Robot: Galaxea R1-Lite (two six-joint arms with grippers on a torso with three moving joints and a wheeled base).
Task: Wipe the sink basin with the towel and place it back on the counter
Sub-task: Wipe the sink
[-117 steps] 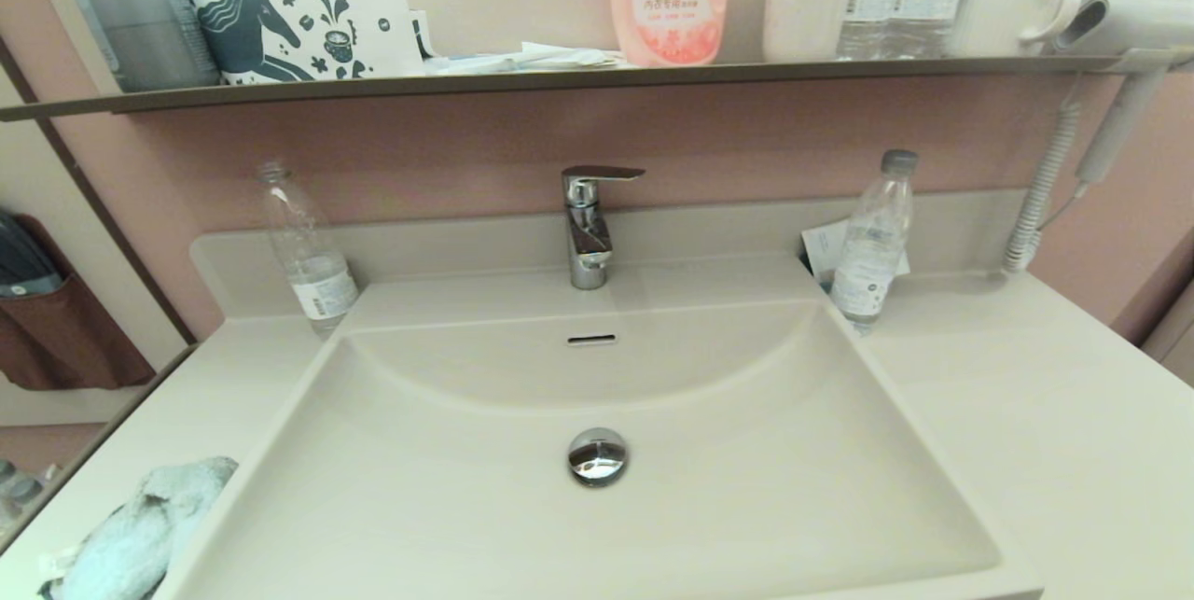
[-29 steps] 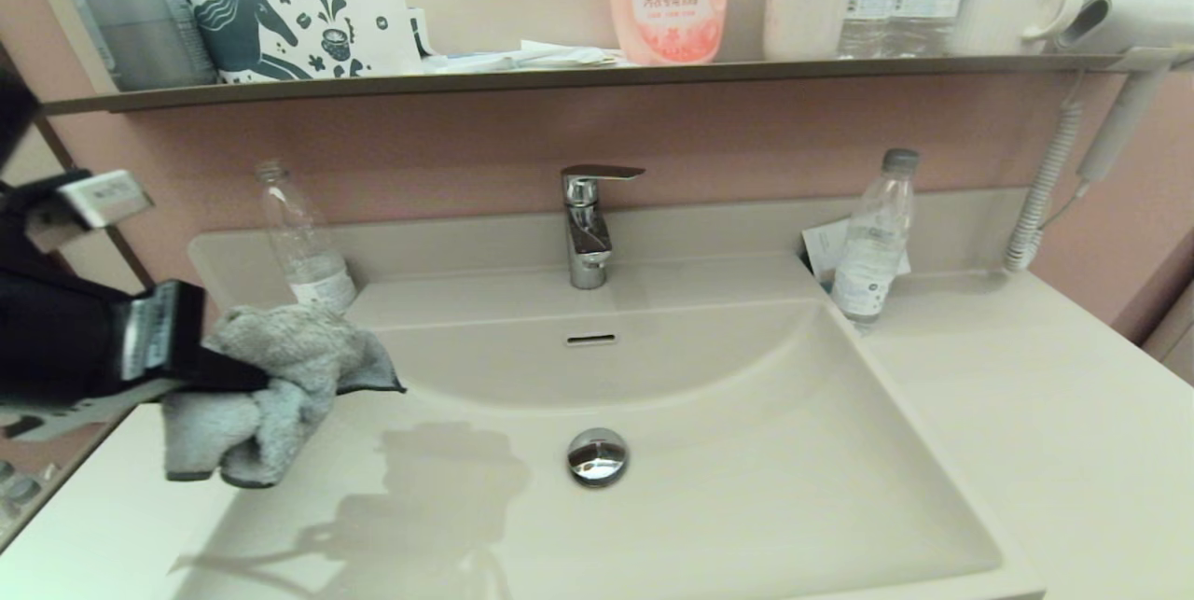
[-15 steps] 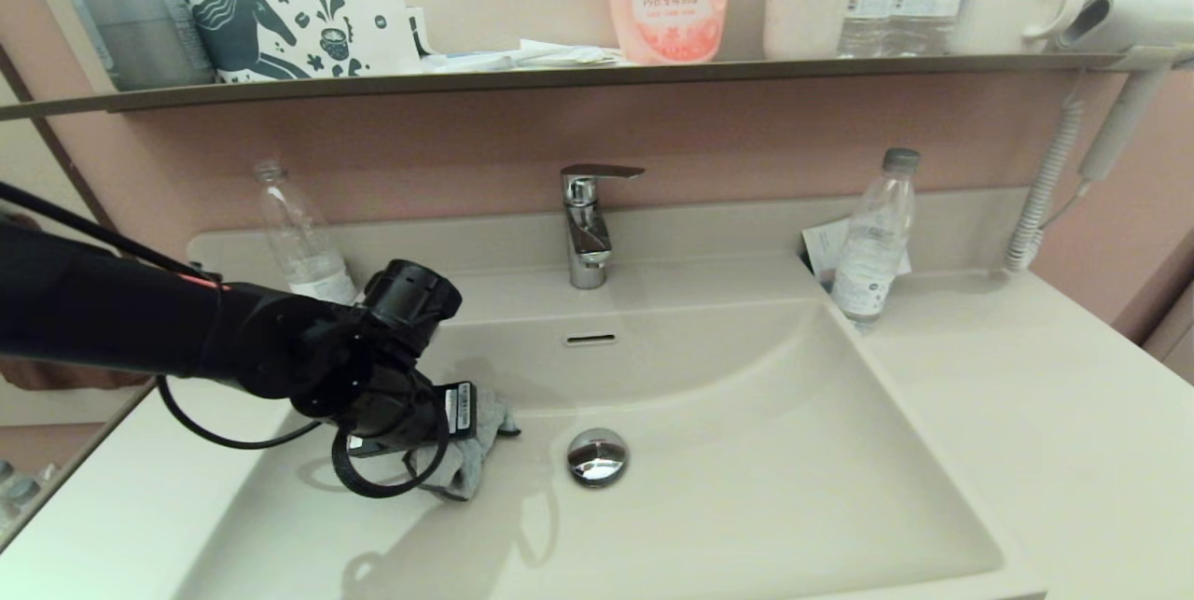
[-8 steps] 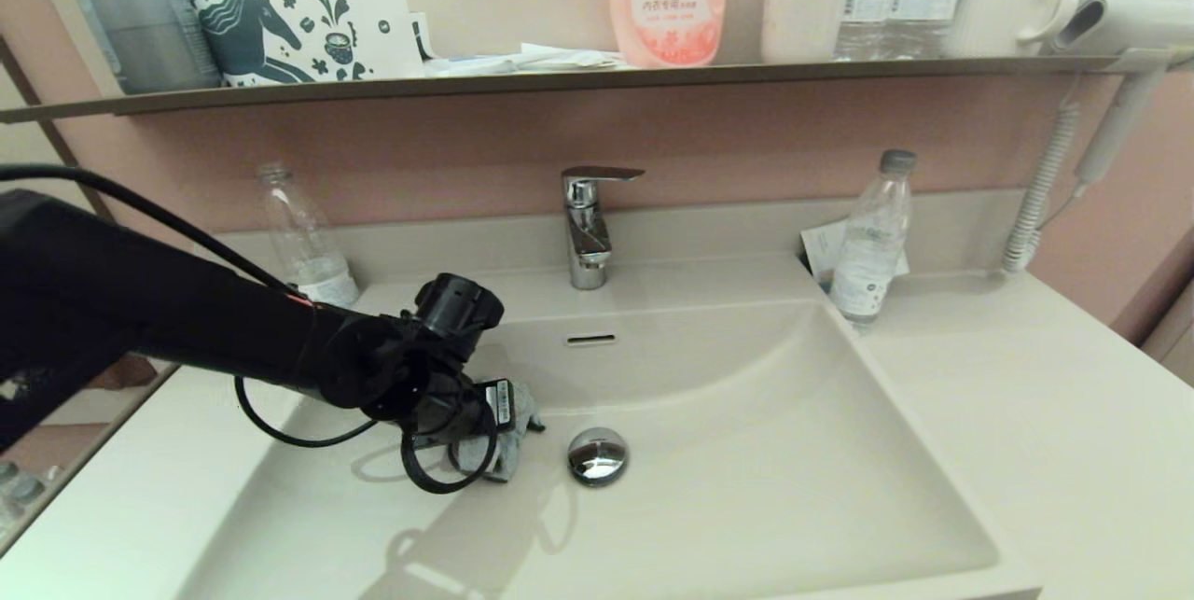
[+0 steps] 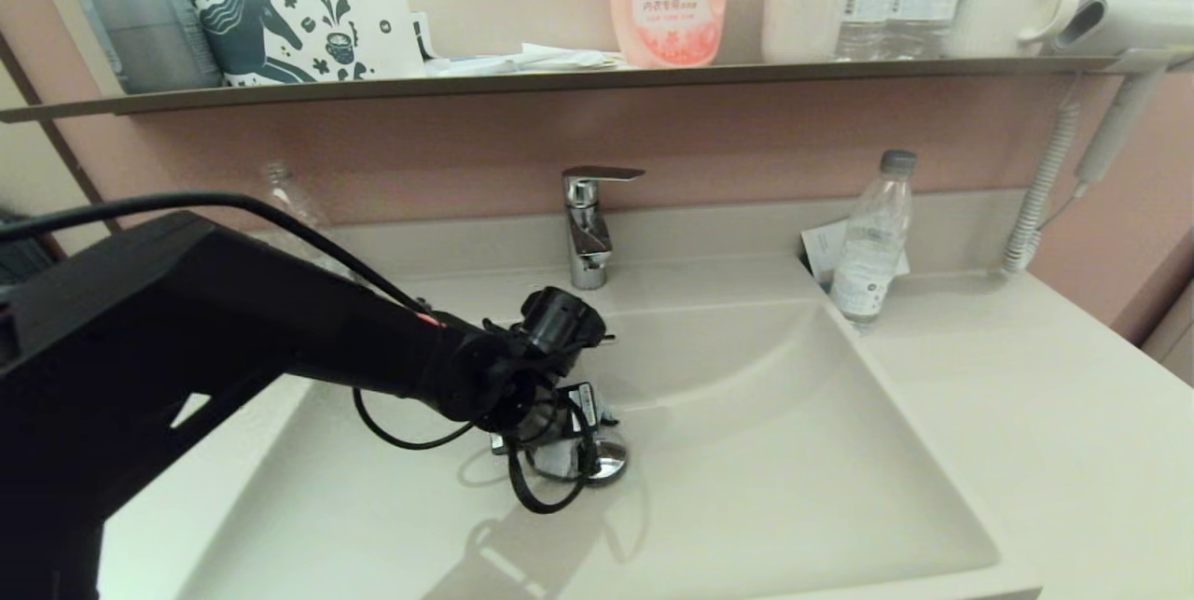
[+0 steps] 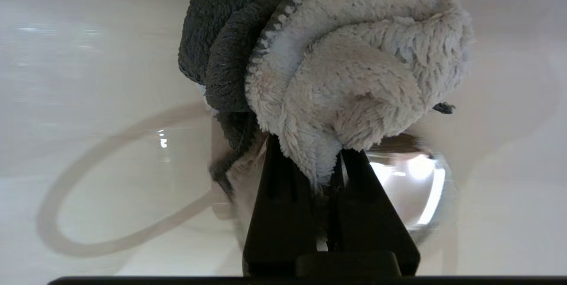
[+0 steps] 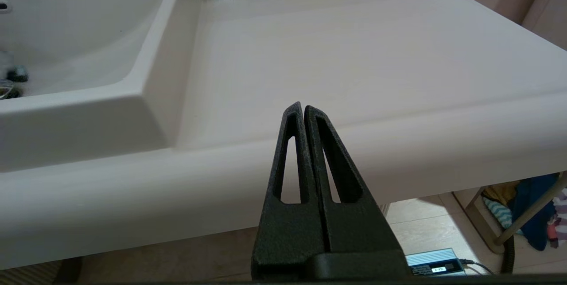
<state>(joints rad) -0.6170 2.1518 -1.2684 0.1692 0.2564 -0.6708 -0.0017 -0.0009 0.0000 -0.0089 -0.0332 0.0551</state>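
The towel [image 6: 354, 76] is squeezed tight between the jaws of the left gripper [image 6: 330, 165] and pressed down inside the sink basin [image 5: 793, 488], right at the drain plug [image 6: 416, 187]. The right gripper [image 7: 304, 110] is parked with its jaws pressed together, empty, in front of the bench [image 7: 354, 45].

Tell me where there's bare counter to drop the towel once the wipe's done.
The counter right of the sink basin is bare from the water bottle and card to the front edge. The back ledge is crowded by the faucet. The left gripper, shut on the towel, sits by the drain plug; its arm hides the left counter. The right gripper is parked at the front edge.
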